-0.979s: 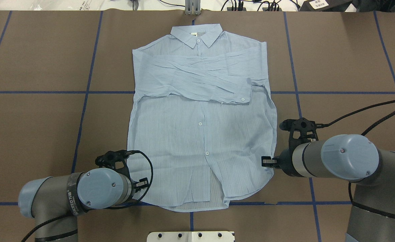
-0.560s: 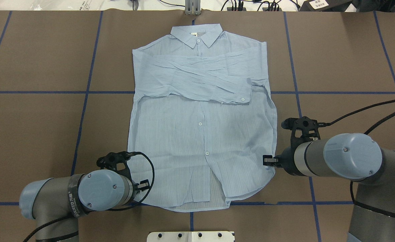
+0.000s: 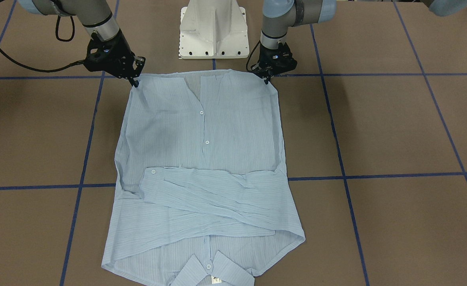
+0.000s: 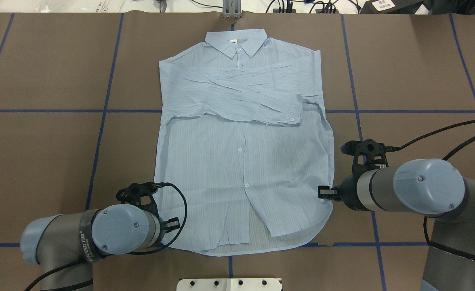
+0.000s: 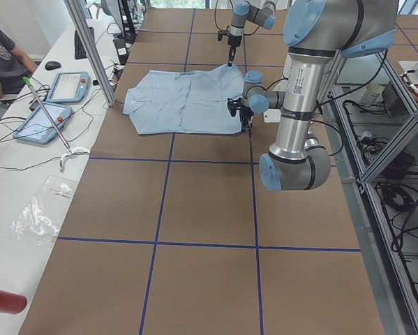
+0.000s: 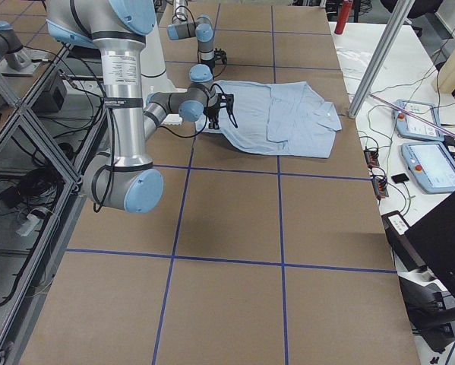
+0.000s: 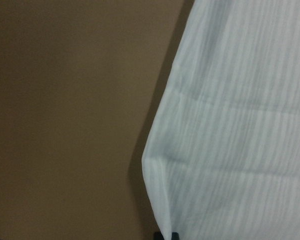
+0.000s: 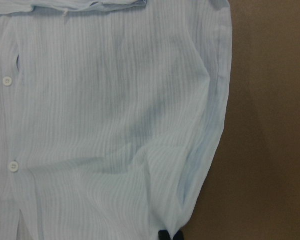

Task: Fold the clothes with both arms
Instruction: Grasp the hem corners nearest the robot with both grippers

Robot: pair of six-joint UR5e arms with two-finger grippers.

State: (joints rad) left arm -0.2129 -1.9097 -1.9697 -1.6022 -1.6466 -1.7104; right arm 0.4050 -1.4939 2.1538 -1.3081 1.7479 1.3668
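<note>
Toward the robot-side edge of the bench (image 4: 51, 161), I see left gripper (image 4: 173, 222) clenched on the shirt (image 4: 237, 161) hem corner, it seems, right gripper (image 4: 323, 192) pinching the other corner, shirt flat mid-bench, collar to far edge.

grey arms (image 4: 59, 238), light blue joint caps (image 4: 427, 186), black cables (image 4: 443, 130)

Pale blue shirt (image 4: 205, 161) on your brown tabletop (image 4: 39, 161), gridded with blue tape lines (image 4: 39, 110).
You see fine stripes and small white buttons (image 4: 240, 150) on the fabric; grey arms (image 4: 383, 190) with light blue caps, black left gripper (image 3: 266, 78) and right gripper (image 3: 135, 81), white pedestal (image 3: 213, 31) top centre.
</note>
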